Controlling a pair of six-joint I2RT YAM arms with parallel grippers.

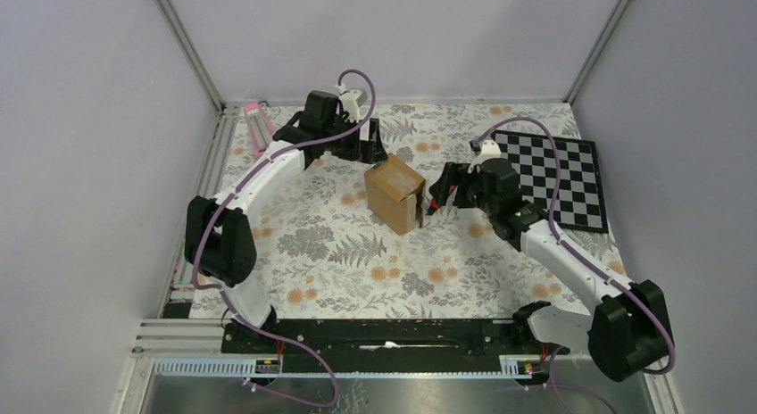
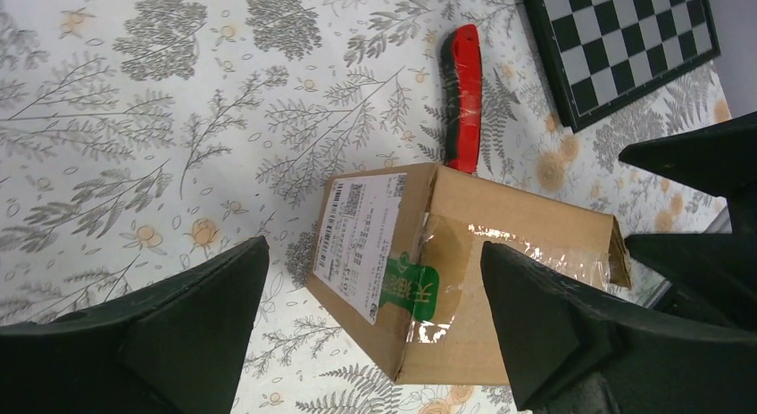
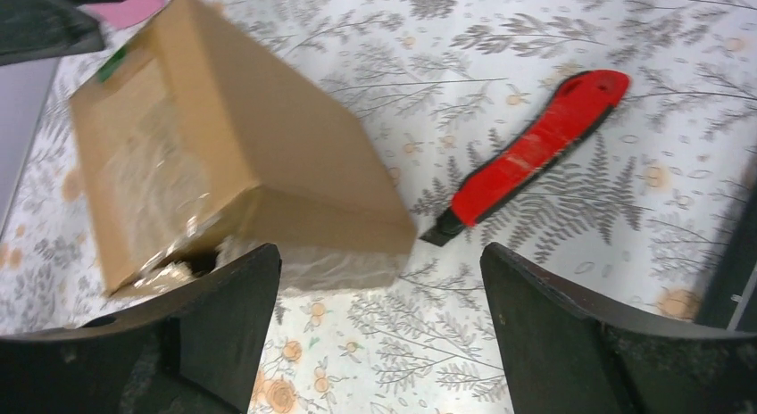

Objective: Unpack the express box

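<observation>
both spread, left hand (image 1: 370, 148) and right hand (image 1: 437, 198) flank the express box (image 1: 393, 193) edges

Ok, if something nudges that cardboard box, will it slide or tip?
Probably slides: the express box rests on a broad flat face. Its cardboard looks stiff, though the glossy tape could be slippery to grip.
</observation>
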